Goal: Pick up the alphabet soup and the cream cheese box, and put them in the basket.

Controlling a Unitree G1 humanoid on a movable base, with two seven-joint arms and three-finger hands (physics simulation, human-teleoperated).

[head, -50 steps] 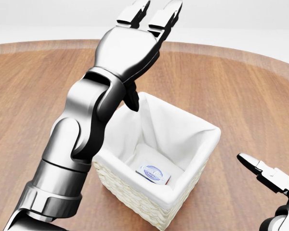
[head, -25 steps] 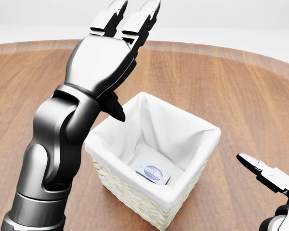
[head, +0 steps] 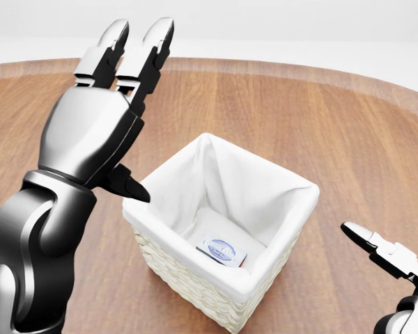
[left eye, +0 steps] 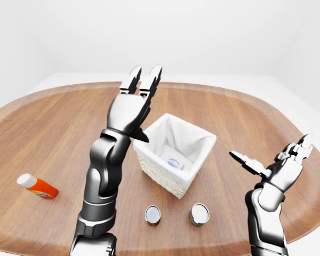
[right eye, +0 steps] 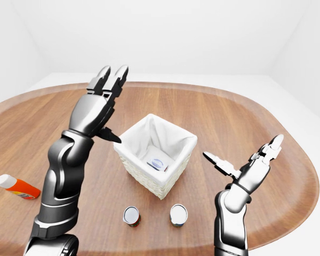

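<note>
The cream cheese box [head: 222,250] lies flat on the white cloth floor of the basket [head: 265,275], label up, below and to the right of the left hand's [head: 97,129] thumb tip in the head view and not touched by any finger. The basket is a woven square one with a white liner folded over its rim, standing on the wooden table [left eye: 53,138]; the thumb tip points at the rim's left corner, just beside it, though whether it touches cannot be told. The left hand is raised, its two long fingers [head: 153,42] straight and side by side pointing toward the top of the view, the thumb splayed away from them, so the fingers stand wide and hold nothing. The right hand [left eye: 280,165] hovers to the right of the basket, well apart from it, with its fingers [left eye: 245,160] spread wide and empty. Below the basket in the left-eye view two cans stand upright on the table, the left can [left eye: 152,215] and the right can [left eye: 199,213], near each other and well below the fingertips of both hands; which of them is the alphabet soup cannot be told, since only their tops show clearly. Far to the left of the left arm, an orange bottle [left eye: 38,186] with a white cap lies on its side on the table
</note>
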